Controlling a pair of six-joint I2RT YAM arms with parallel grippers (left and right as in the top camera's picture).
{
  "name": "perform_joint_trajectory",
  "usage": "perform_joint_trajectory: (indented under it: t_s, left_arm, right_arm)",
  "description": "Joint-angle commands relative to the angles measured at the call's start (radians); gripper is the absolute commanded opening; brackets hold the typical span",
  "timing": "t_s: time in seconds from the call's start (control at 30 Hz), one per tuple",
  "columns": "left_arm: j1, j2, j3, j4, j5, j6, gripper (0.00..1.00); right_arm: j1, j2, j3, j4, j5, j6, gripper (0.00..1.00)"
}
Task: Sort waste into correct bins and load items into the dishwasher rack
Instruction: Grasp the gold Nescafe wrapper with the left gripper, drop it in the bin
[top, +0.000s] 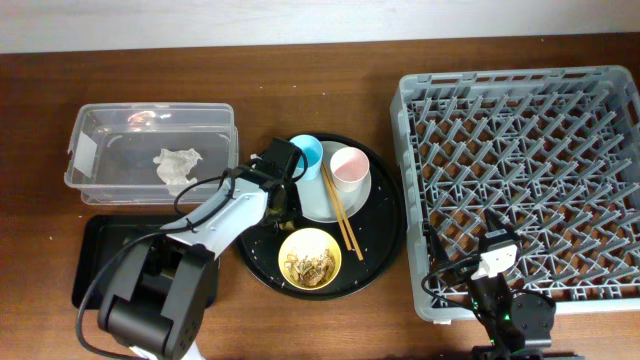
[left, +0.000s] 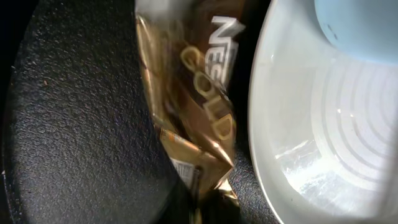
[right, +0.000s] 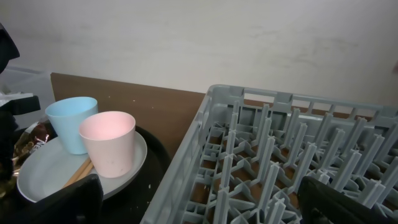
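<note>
My left gripper is shut on the crumpled gold-brown wrapper, low over the round black tray, just left of the pale plate. The plate carries the blue cup, the pink cup and the chopsticks. The yellow bowl holds food scraps. The white napkin lies in the clear tub. My right gripper is open and empty over the grey rack's front-left corner.
The shallow black rectangular tray sits at the front left, partly under my left arm's base. The rack fills the right side. Bare brown table shows between the tub and the round tray.
</note>
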Motion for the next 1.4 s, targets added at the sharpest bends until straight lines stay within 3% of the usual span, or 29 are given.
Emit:
perform_joint_trajectory:
  t_s: [0.0, 0.2, 0.33, 0.5, 0.57, 0.63, 0.87, 0.9, 0.93, 0.97, 1.03, 1.13, 1.2, 1.37]
  left_arm:
    - [-0.002, 0.012, -0.008, -0.013, 0.0, -0.003, 0.0]
    - [-0.001, -0.142, 0.006, -0.06, -0.042, 0.055, 0.0]
    - [0.004, -0.332, 0.077, -0.173, -0.202, 0.081, 0.0]
    - [0.072, -0.488, 0.098, -0.167, -0.362, 0.084, 0.0]
    - [0.126, -0.477, 0.097, -0.144, -0.452, 0.084, 0.0]
    - [0.193, -0.439, 0.096, -0.117, -0.453, 0.084, 0.01]
    - [0.368, -0.22, 0.096, 0.04, -0.355, 0.085, 0.02]
    - [0.38, -0.197, 0.097, 0.061, -0.355, 0.085, 0.09]
    - [0.388, -0.186, 0.097, 0.077, -0.355, 0.085, 0.43]
    - [0.387, -0.187, 0.097, 0.082, -0.354, 0.099, 0.65]
    - [0.387, -0.201, 0.106, 0.1, -0.302, 0.206, 0.86]
    - [0.384, -0.259, 0.114, 0.085, -0.272, 0.238, 0.87]
    - [0.37, -0.326, 0.115, 0.031, -0.148, 0.238, 0.82]
    - [0.259, -0.489, 0.114, -0.244, 0.106, 0.238, 0.72]
  right_arm:
    - [-0.006, -0.006, -0.005, -0.004, 0.005, 0.009, 0.98]
    - [-0.006, -0.006, -0.005, -0.004, 0.005, 0.009, 0.98]
    - [-0.006, -0.006, -0.005, -0.004, 0.005, 0.009, 0.98]
    - [-0.006, -0.006, -0.005, -0.004, 0.005, 0.008, 0.98]
    - [-0.006, -0.006, -0.005, -0.004, 0.005, 0.009, 0.98]
    - [-0.006, -0.006, -0.005, -0.004, 0.005, 0.009, 0.98]
    - [-0.006, -0.006, -0.005, -0.004, 0.005, 0.008, 0.98]
    - [-0.006, -0.006, -0.005, -0.004, 0.005, 0.008, 0.98]
    - [-0.006, -0.006, -0.005, -0.004, 0.005, 0.009, 0.98]
    - [-0.006, -0.006, -0.005, -0.004, 0.005, 0.008, 0.99]
    - [-0.006, -0.006, -0.005, -0.004, 0.005, 0.008, 0.98]
    - [-0.006, -0.006, -0.005, -0.004, 0.005, 0.009, 0.99]
    - [-0.006, -0.006, -0.005, -0.004, 0.005, 0.009, 0.98]
    - [-0.006, -0.006, -0.005, -0.004, 0.005, 0.008, 0.98]
